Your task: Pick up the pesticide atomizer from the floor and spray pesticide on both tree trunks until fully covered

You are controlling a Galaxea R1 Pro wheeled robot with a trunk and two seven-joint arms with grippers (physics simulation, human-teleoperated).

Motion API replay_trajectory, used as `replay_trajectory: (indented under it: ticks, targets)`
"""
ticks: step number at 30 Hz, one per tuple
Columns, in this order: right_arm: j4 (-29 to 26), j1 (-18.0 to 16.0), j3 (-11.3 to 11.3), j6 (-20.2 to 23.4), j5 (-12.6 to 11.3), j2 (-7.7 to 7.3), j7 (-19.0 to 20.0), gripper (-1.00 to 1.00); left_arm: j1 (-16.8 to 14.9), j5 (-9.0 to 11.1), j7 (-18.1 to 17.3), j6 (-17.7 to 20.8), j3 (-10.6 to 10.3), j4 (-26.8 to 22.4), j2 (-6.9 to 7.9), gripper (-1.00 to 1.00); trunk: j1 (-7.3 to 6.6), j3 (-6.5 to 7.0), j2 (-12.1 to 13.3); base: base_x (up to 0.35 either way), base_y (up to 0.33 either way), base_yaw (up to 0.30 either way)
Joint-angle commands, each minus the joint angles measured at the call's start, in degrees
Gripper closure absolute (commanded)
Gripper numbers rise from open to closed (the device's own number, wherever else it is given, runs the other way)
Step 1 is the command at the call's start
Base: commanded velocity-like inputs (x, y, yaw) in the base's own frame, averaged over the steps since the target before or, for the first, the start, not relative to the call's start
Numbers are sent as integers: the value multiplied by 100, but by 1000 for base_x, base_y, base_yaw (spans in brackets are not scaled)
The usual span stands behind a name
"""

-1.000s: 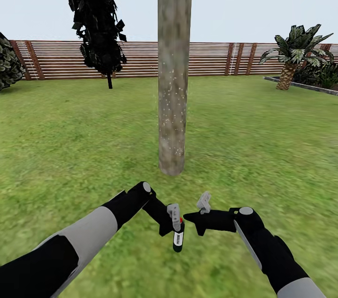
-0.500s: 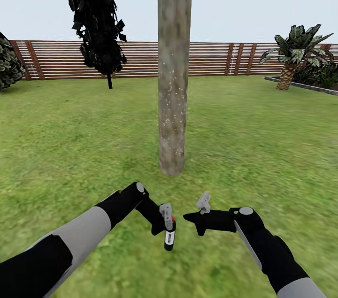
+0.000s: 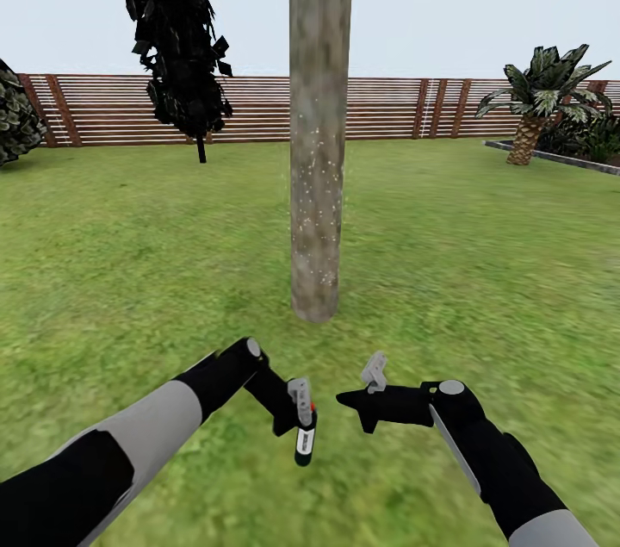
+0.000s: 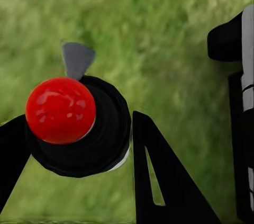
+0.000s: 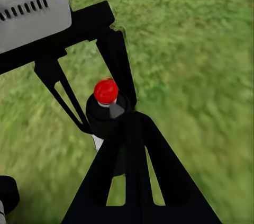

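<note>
The left gripper (image 3: 295, 409) is clamped on the pesticide atomizer (image 3: 305, 440), holding it above the floor (image 3: 129, 271) with the black bottle hanging below the fingers and its pale label facing the head camera. The gripper's light grey bracket sits by the fingers, with a small red part beside it. In the left wrist view the atomizer (image 4: 79, 128) is seen end-on: a round black body capped by a glossy red knob, with a grey nozzle tip poking out past it and a black finger (image 4: 159, 181) pressed against each side. What the bottle holds cannot be told, since its body is opaque.

The right gripper (image 3: 372, 388) hovers just beside the atomizer, not touching it; its grey bracket points up and whether its fingers stand apart or together cannot be told. In the right wrist view, the atomizer (image 5: 106, 110) shows gripped in the left gripper (image 5: 100, 97).

1 thick tree trunk (image 3: 320, 142) rises straight ahead of both arms, its lower part flecked with pale specks. Behind it runs the brown slatted fence (image 3: 387, 108), with a near-black thin tree (image 3: 176, 39) and a palm (image 3: 538, 99) in front of the fence.
</note>
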Motion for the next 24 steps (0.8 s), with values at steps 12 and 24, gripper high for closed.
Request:
replay_trajectory:
  ticks: [12, 24]
  targets:
    - [11, 2, -13, -10, 0, -31, -8, 100, 38, 8, 478, -23, 2, 178, 99, 100, 0, 0, 0, 0, 0, 0]
    - [3215, 68, -55, -972, -33, -135, -65, 100, 253, 1062, 2127, -1213, 19, 2281, 229, 100, 0, 0, 0, 0, 0, 0]
